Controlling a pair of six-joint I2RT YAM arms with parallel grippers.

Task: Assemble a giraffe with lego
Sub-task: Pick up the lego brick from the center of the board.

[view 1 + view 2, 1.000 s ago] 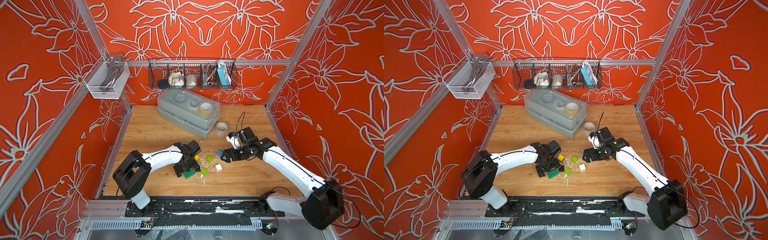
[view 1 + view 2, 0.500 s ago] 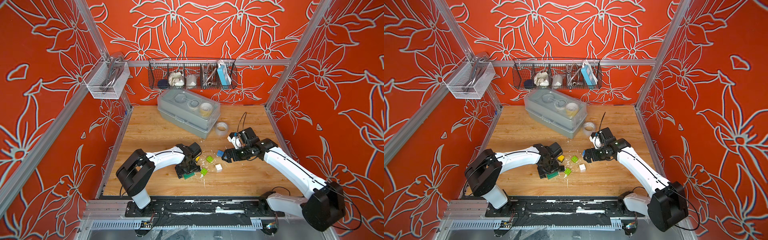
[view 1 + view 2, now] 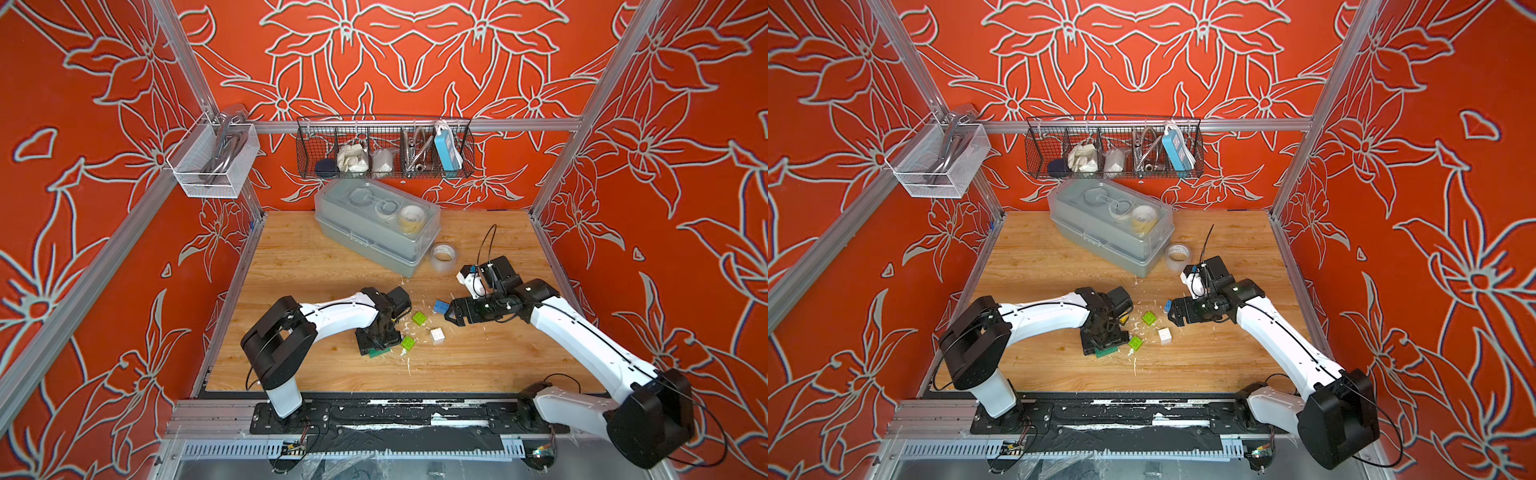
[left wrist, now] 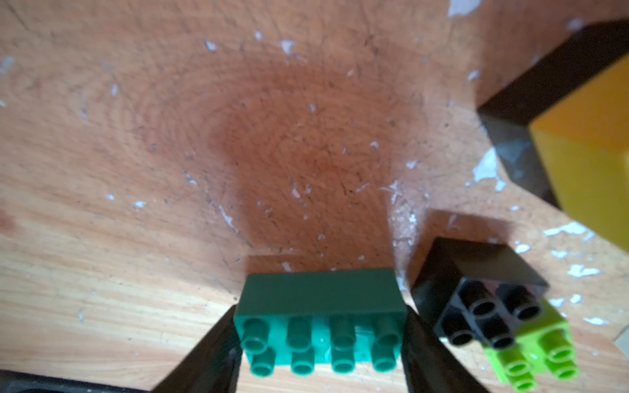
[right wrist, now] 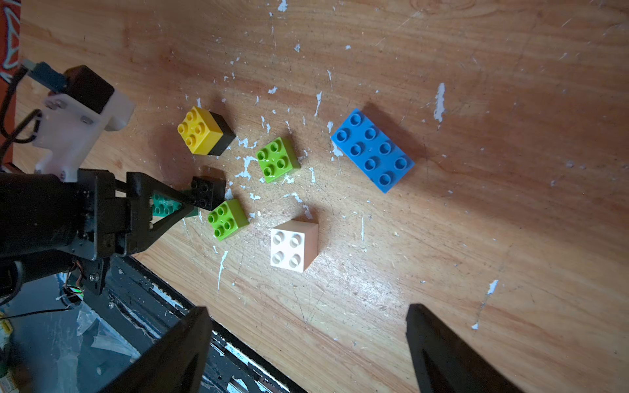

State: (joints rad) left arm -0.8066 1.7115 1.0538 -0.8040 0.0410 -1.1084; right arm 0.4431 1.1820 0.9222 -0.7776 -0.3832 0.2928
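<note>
We are near the start: no giraffe stands yet. The only joined pieces we see are the yellow-and-black pair; everything else lies loose in a cluster at the near middle of the table. Two lime cubes, a black cube and a white cube sit close together, with the blue brick at the cluster's far right. Legs, body, neck and head all remain to be stacked.

The left gripper is down at the near left of the cluster, its jaws pressed against both short ends of the dark green brick, which rests flat on the wood, studs up. The right gripper hangs just right of the blue brick, jaws spread wide and empty.

Against a second ago, the left gripper has sunk onto the dark green brick and narrowed around it. The brick itself has not shifted, and the right arm holds the same place.
</note>
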